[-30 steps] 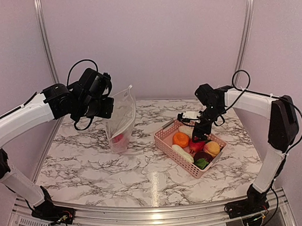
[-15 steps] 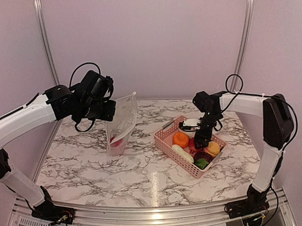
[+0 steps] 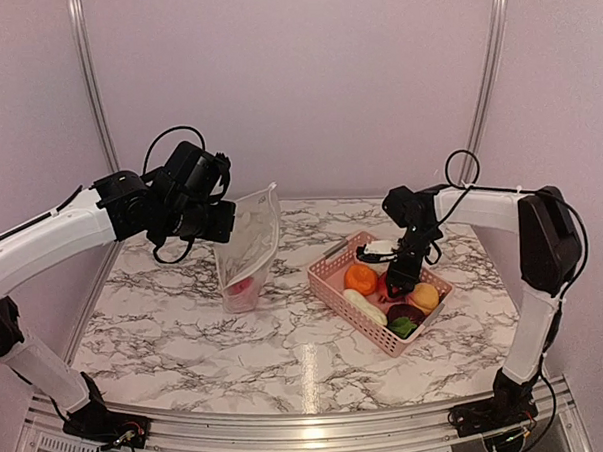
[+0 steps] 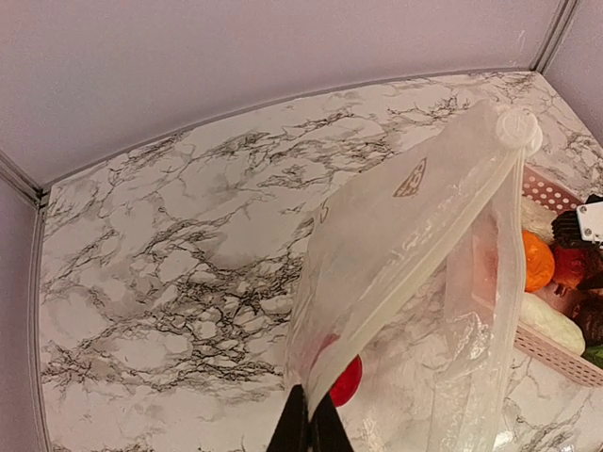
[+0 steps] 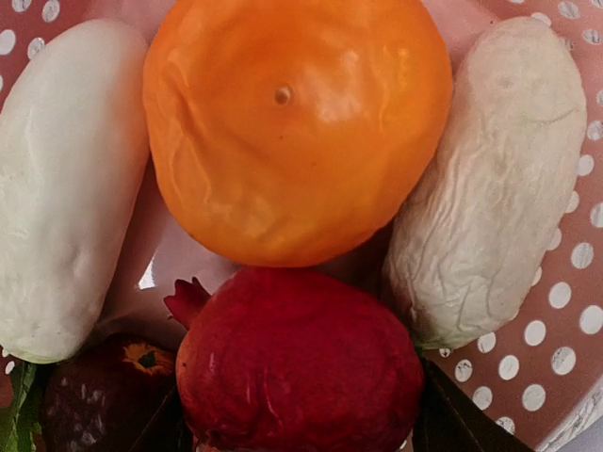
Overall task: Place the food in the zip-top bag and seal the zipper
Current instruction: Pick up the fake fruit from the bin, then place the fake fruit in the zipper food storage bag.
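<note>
Tool on left point(image 4: 309, 426) raised, tight on bag point(image 4: 415, 245); right tool point(image 3: 397, 282) low, apart astride red fruit point(image 5: 300, 367).

Clear zip-top bag point(image 3: 250, 238) stands upright, red piece point(image 4: 347, 381) inside; remaining food point(image 3: 362, 279) lies in basket point(image 3: 345, 316).

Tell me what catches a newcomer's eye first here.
A clear zip-top bag is held up at the left of the table, pinched at its edge by the left arm's jaws, one red piece inside. On the right, a pink basket holds bright toy food, the right arm's jaws straddling a red fruit.
</note>
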{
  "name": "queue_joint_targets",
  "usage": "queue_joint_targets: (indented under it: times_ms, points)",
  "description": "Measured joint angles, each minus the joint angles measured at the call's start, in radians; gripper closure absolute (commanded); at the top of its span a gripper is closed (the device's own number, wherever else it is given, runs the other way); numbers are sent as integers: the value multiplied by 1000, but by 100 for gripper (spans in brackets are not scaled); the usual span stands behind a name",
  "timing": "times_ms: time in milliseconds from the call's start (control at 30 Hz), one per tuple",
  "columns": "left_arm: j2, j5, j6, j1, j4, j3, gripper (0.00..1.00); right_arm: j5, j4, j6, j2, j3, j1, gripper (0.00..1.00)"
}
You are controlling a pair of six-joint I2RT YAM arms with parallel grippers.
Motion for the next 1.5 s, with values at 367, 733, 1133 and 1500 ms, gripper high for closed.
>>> queue_joint_targets:
  times_ms: [367, 733, 1133, 1500]
  points:
    - [12, 24, -5, 0, 27, 0, 100, -198, -66, 21, -134, 254, 27, 34]
    - [19, 56, -50, 0, 64, -1, 100, -554, -6, 76, -141, 504, 188, 36]
    - [22, 140, -126, 0, 117, -1, 100, -751, 232, 283, 2, 565, 276, 37]
    - [21, 158, -161, 3, 137, -14, 100, -685, 322, 376, 116, 545, 297, 38]
